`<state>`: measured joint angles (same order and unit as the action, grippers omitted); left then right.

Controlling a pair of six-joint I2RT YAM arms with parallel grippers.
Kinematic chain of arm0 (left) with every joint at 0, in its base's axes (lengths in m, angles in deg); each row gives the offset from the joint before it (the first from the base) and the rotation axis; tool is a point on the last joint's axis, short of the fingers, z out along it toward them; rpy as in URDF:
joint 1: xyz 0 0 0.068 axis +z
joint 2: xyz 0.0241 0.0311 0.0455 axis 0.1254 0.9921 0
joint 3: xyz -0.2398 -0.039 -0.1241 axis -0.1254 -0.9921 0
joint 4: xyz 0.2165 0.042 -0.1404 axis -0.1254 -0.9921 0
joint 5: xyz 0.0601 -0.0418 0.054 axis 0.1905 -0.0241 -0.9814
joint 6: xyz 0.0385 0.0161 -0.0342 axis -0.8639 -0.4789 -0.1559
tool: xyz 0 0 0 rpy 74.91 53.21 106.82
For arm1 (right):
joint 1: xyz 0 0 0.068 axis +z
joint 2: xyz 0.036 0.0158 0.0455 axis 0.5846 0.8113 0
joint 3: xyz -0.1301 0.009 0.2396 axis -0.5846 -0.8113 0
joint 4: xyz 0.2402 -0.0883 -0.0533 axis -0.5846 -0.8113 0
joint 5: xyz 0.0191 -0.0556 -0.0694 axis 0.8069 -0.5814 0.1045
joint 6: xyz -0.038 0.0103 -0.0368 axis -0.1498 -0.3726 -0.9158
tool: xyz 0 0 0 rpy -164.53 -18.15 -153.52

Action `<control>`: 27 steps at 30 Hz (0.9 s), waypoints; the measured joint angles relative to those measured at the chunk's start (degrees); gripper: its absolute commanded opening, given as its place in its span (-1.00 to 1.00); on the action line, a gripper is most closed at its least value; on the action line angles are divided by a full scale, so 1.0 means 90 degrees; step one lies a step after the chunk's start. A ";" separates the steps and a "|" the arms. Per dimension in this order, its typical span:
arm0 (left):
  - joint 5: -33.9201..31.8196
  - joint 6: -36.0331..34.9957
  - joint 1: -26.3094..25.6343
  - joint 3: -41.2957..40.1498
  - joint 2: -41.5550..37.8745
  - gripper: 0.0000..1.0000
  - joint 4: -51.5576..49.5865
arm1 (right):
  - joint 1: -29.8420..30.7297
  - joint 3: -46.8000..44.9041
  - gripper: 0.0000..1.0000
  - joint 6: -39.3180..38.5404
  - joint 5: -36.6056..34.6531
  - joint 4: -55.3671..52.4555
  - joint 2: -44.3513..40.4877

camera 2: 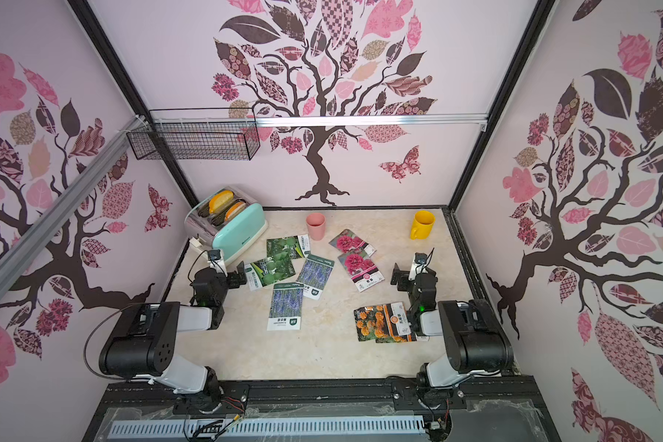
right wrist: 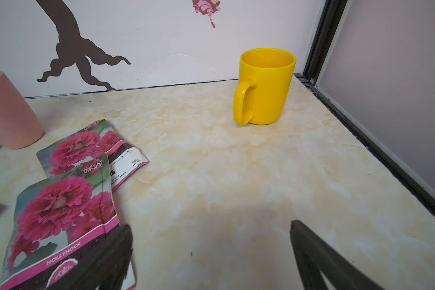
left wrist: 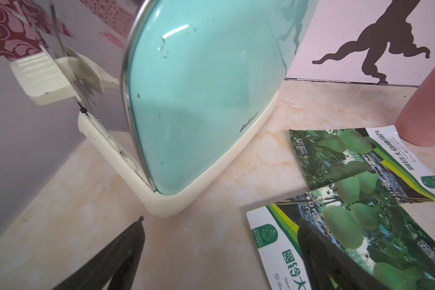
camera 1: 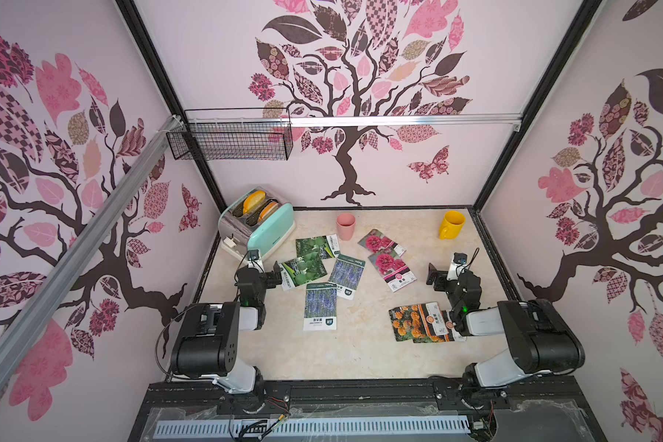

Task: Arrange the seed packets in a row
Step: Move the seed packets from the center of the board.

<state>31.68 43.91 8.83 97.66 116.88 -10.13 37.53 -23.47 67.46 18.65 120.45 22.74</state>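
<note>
1. Fingers (left wrist: 126, 248) of the left gripper (left wrist: 222, 223) stand wide apart, holding nothing; in the left wrist view one shows at lower left over bare table (left wrist: 211, 256), its partner at lower right across the label end of the near gourd packet (left wrist: 349, 226), touching or not I can't tell
2. Right gripper (right wrist: 211, 226) is spread just as wide and empty, one finger (right wrist: 111, 253) at lower left of its wrist view overlapping a corner of the near hollyhock packet (right wrist: 60, 213)
3. Seed packets (camera 1: 346, 271) lie scattered mid-frame in both top views, in overlapping pairs: gourds (camera 1: 304, 268) beside the left gripper, lavender (camera 1: 320, 306) below centre, hollyhocks (camera 1: 391, 268) right of centre, marigolds (camera 1: 406, 323) at lower right; no row yet
4. First pick looks to be the step in hand. Flat glossy packets give little to grab, so I'd come down on a free edge and pinch it, not press flat
5. Take the upper packet of a pair first, or its mate will likely drag along
6. Mind the toaster (camera 1: 261, 229) and pink cup (camera 1: 345, 225) close behind the gourds; the bare lower middle of the table looks the best place for the row
</note>
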 measured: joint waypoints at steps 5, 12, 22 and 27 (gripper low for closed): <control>0.0027 0.0000 -0.0012 0.0000 0.0005 0.95 -0.0017 | 0.0000 0.0000 0.99 0.0000 0.0000 0.0000 0.0000; 0.0138 0.0005 0.0032 0.0000 0.0005 0.95 -0.0029 | -0.0007 0.0000 0.99 0.0005 0.0007 0.0000 0.0000; 0.0194 0.0005 0.0053 0.0007 0.0005 0.95 -0.0078 | -0.0002 0.0000 0.99 0.0000 0.0002 0.0007 0.0000; -0.0177 0.0063 -0.0019 0.0068 -0.0034 0.94 -0.0277 | 0.0345 -0.0044 0.99 -0.0075 -0.0457 0.0041 -0.0231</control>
<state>30.09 44.48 8.66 98.27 116.57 -12.62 40.64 -23.86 66.78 14.54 120.82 20.66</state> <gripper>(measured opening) 0.972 0.995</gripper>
